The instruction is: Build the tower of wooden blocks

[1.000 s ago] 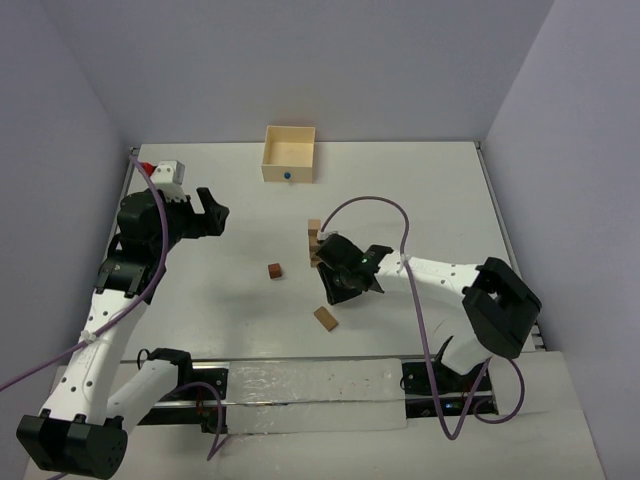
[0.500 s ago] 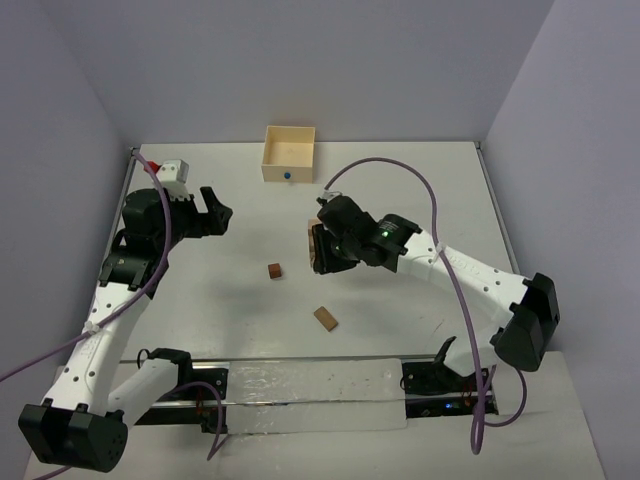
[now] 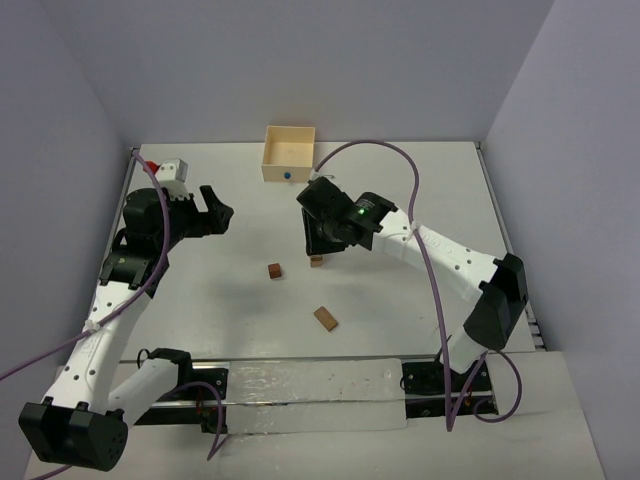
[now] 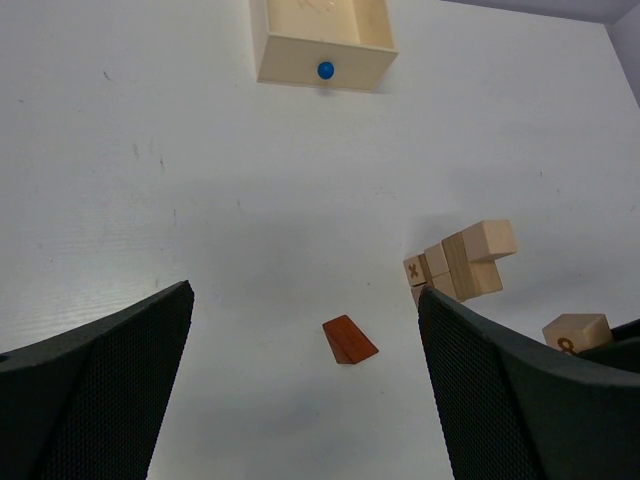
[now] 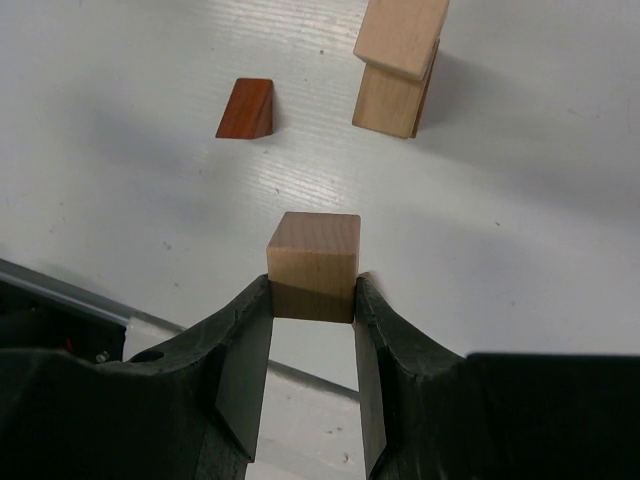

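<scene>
Finds the right hand (image 3: 318,238) risen from low over the tabletop (image 3: 420,190) to hang above the tower (image 4: 462,262) at mid-table, fingers pinched tight on a tan cube (image 5: 313,262). Puts the next placement close, judging by the stack lying just ahead in the wrist view. Leaves the left hand (image 3: 213,208) spread wide and empty at far left, unmoved, with red wedge (image 3: 274,271) and loose brick (image 3: 325,318) lying as a second back.

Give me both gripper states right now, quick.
Left gripper: open, holding nothing.
Right gripper: shut on a small light tan wooden cube.
</scene>
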{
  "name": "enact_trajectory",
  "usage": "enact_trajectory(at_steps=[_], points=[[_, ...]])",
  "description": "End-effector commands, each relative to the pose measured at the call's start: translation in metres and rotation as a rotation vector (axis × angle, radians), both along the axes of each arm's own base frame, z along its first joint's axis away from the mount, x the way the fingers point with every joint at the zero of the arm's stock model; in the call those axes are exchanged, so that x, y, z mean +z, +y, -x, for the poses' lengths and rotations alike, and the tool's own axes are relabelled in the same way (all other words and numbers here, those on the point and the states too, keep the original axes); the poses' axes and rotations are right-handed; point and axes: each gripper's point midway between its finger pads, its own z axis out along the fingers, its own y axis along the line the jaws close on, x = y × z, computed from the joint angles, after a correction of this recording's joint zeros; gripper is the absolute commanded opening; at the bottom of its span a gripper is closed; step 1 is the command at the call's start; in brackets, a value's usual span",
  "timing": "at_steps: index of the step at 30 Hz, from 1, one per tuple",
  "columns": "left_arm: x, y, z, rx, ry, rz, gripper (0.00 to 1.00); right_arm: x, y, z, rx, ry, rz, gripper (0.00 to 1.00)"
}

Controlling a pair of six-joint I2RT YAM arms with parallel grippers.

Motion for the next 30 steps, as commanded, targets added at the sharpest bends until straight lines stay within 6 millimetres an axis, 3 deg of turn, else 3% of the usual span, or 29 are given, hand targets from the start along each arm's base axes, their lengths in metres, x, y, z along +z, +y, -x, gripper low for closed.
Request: enact_trajectory(at_steps=[1, 10, 21, 30], points=[[0.026, -0.004, -0.003, -0.002, -0.061, 0.053, 0.99, 0.012, 0.001, -0.018, -0.075, -0.038, 0.006, 0.0], [0.036, -0.006, -0.001, -0.001, -0.079, 0.087, 0.99, 0.001, 0.006, -0.042, -0.086, -0.02, 0.031, 0.0], [0.043, -0.011, -0.003, -0.008, -0.085, 0.125, 0.99, -0.016, 0.009, -0.047, -0.071, 0.021, 0.041, 0.01], [0.043, -0.012, -0.002, -0.013, -0.089, 0.147, 0.99, -0.018, 0.008, -0.053, -0.079, 0.036, 0.03, 0.05]])
